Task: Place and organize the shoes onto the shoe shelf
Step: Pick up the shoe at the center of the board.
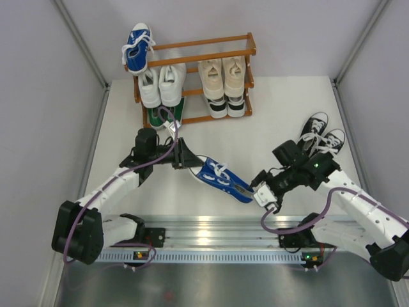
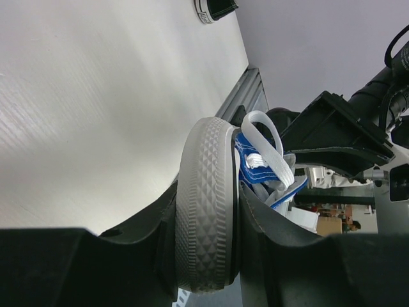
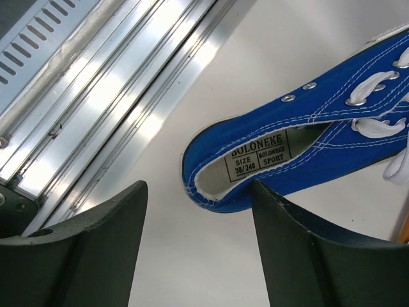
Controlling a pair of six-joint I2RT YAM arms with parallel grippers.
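Observation:
A blue canvas shoe [image 1: 220,178] with white laces hangs tilted over the table between both arms. My left gripper [image 1: 190,160] is shut on its toe end; in the left wrist view the grey ribbed toe rubber [image 2: 208,211] is pinched between the black fingers [image 2: 294,243]. My right gripper [image 1: 254,188] is open at the heel. In the right wrist view the heel rim [image 3: 204,185] lies between the fingertips, close to the right finger [image 3: 300,243] and apart from the left one. The shoe shelf [image 1: 211,43] stands at the back, and the other blue shoe [image 1: 137,48] rests on its top left.
The shelf also carries a white pair [image 1: 160,83], a beige pair [image 1: 222,73], a black-and-white pair [image 1: 225,105] and a green pair [image 1: 165,116]. A black canvas pair [image 1: 323,134] lies on the table at the right. An aluminium rail [image 1: 211,230] runs along the near edge.

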